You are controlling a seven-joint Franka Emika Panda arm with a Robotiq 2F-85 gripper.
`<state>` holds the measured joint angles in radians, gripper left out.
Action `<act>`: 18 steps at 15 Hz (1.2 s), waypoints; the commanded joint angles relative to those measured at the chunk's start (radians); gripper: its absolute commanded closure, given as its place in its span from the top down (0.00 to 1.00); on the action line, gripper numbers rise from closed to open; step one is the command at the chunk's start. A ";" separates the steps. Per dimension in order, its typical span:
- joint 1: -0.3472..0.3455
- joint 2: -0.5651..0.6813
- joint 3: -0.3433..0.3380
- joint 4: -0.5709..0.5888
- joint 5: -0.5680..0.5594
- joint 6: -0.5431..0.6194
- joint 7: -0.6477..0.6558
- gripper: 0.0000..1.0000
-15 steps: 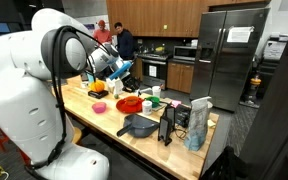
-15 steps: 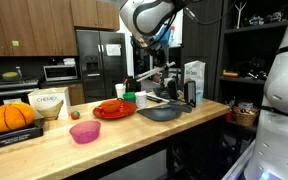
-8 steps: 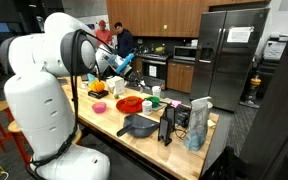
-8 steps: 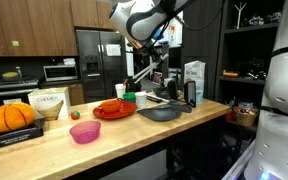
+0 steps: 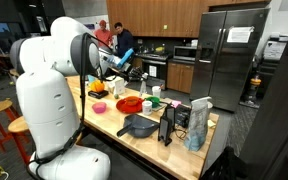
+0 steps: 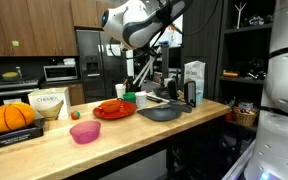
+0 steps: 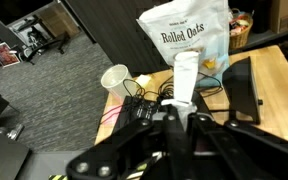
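My gripper [image 7: 180,108] is shut, its two black fingers closed on a white thing. It hangs in the air above the far part of the wooden counter [image 5: 104,118]. In the wrist view the white thing [image 7: 184,72] shows between the fingertips, in front of a Rolled Oats bag [image 7: 187,35]. A white cup [image 7: 115,78] stands to the left, beside black cables.
A grey pan [image 5: 139,126], the oats bag [image 5: 198,115] and a black device [image 5: 166,125] crowd one end of the counter. A pink bowl [image 6: 84,132] and a pumpkin [image 6: 11,116] sit toward the other. A fridge [image 5: 229,60] and two people [image 5: 114,38] are behind.
The arm has swung round over the counter, its upper links shifting sideways in both exterior views. The fingers have stayed shut.
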<state>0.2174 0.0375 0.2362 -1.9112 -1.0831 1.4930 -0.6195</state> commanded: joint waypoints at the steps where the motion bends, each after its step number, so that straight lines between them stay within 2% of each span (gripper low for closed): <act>1: 0.018 0.049 0.006 0.043 -0.144 -0.051 -0.094 0.02; 5: 0.021 0.079 0.007 0.060 -0.224 -0.008 -0.077 0.02; 11: 0.020 0.081 0.008 0.069 -0.187 0.027 -0.004 0.02; 12: 0.023 0.088 0.008 0.055 -0.205 0.015 -0.028 0.09; 18: 0.023 0.088 0.008 0.062 -0.203 0.018 -0.010 0.09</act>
<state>0.2383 0.1242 0.2451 -1.8517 -1.2865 1.5126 -0.6290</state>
